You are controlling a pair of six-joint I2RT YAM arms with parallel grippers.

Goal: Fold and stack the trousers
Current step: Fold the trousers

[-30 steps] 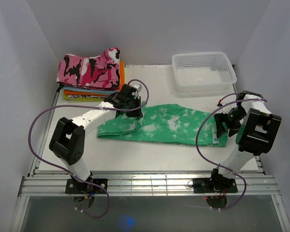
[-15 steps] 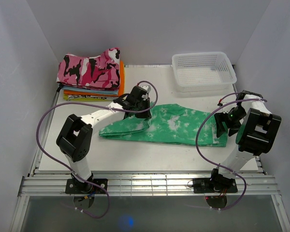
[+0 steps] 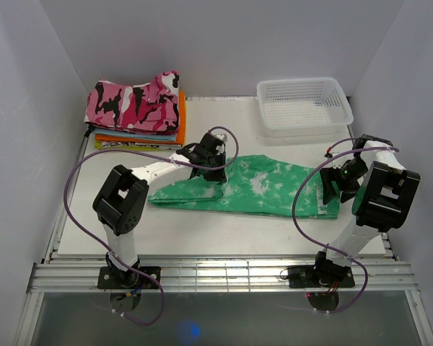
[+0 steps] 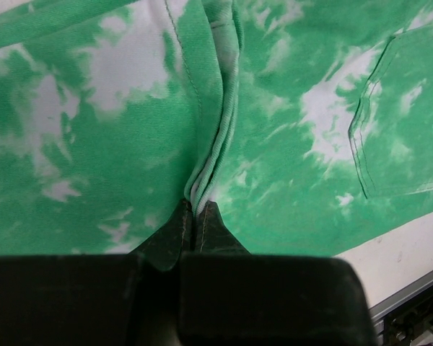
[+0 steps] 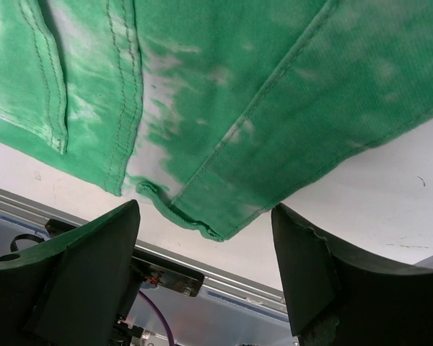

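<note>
One pair of mint-green soft trousers with white tie-dye blotches (image 3: pixel 267 186) lies flat across the middle of the white table (image 3: pixel 202 231), folded lengthwise into a single long band. Its right end is partly hidden from above by the right arm, and the fabric beneath the left wrist is covered too. The left pincer (image 4: pixel 193 209) is closed tight on the hemmed end of the trousers' left part, folded over to the right onto the middle of the band. One stitched pocket (image 4: pixel 397 122) shows to the right of it, cut off by the frame. The right pincer (image 5: pixel 203 209) stands wide open over the hemmed corner of the trousers at the table's near right edge. Its two dark fingers (image 5: pixel 94 252) straddle the corner and hold nothing. At the far left sits one pink, black and white camouflage garment (image 3: pixel 133 101) on a stack of folded clothes (image 3: pixel 130 139). Only the stack's orange and other coloured edges show, so I cannot count its layers with certainty. One white perforated plastic basket (image 3: pixel 303 122) stands at the far right. Two purple cables (image 3: pixel 68 194) loop beside the arms, one each.
</note>
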